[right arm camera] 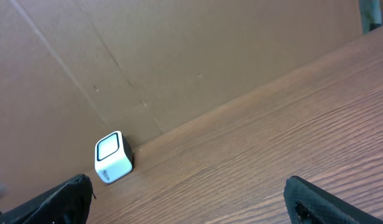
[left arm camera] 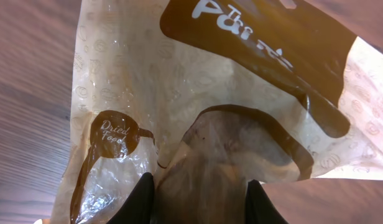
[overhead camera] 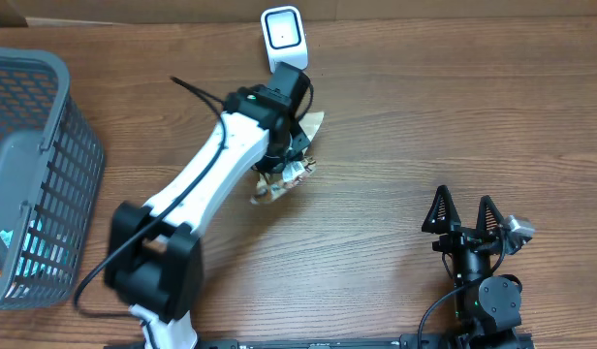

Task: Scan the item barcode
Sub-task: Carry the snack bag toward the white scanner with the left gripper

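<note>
My left pincer (left arm camera: 201,202) clamped on snack bag (left arm camera: 179,93) near scanner (overhead camera: 282,34); I should turn barcode side square to its window; right pincer (overhead camera: 463,215) apart, idle.

Wooden table (overhead camera: 424,126), grey basket (overhead camera: 74,179) at left, white scanner (overhead camera: 282,37) at far edge

- scanner (overhead camera: 283,37): white shell, pale grey window, dark rim round window
- packet (left arm camera: 129,74), just in front of scanner: tan see-through film with faint all-over print of small icons; dark brown panel with white lettering; round brown badge with pale script
- table (overhead camera: 424,126) under scanner: mid-brown, long streaks of wood grain
- basket (overhead camera: 71,165), far to picture-left of scanner: grey, open lattice walls
- left arm (overhead camera: 206,170), beside scanner: white links, black joints, small green light
- right gripper (overhead camera: 463,196), well apart from scanner: black
- wall (right arm camera: 179,56) behind scanner: plain brown cardboard
</note>
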{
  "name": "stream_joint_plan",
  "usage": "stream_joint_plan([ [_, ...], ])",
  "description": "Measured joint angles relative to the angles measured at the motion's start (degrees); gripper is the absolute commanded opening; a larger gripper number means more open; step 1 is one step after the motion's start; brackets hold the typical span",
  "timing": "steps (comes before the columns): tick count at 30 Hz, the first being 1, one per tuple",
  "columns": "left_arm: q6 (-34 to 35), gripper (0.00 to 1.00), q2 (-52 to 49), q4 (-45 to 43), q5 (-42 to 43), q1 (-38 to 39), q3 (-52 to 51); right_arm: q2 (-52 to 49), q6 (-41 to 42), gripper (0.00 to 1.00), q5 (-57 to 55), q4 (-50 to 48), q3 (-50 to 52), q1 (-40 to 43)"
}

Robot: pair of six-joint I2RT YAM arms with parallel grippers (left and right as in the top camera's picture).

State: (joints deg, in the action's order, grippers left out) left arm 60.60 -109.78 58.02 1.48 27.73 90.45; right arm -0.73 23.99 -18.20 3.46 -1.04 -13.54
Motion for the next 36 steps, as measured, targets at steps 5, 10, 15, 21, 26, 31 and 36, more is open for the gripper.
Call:
stream_joint_plan([
  [5,9.2,0.04,-7.58,-0.02,-0.39,1.44,-0.04,0.0,-0.02,1.0,0.04,0.02,0.0,0.02],
  [10,11.32,0.06,-11.13,-0.07,-0.72,2.32,-0.11,0.0,0.0,1.0,0.0,0.02,0.0,0.0],
  [15,6.86,0.28,-11.17,-0.79,-0.5,2.29,-0.11,0.0,-0.02,1.0,0.02,0.0,0.0,0.0],
  [21,-5.38,0.71,-11.17,0.85,1.99,2.29,1.4,0.0,-0.02,1.0,0.02,0.02,0.0,0.0],
  [26,-11.63,0.7,-11.17,7.76,2.36,2.29,8.2,0.0,-0.02,1.0,0.02,0.0,0.0,0.0],
  [31,-14.58,0.68,-11.08,14.29,2.05,2.29,18.21,0.0,-0.02,1.0,0.0,0.02,0.0,0.0],
  [36,-16.2,0.7,-7.63,19.58,0.55,2.29,26.56,0.0,-0.02,1.0,0.02,0.02,0.0,0.0],
])
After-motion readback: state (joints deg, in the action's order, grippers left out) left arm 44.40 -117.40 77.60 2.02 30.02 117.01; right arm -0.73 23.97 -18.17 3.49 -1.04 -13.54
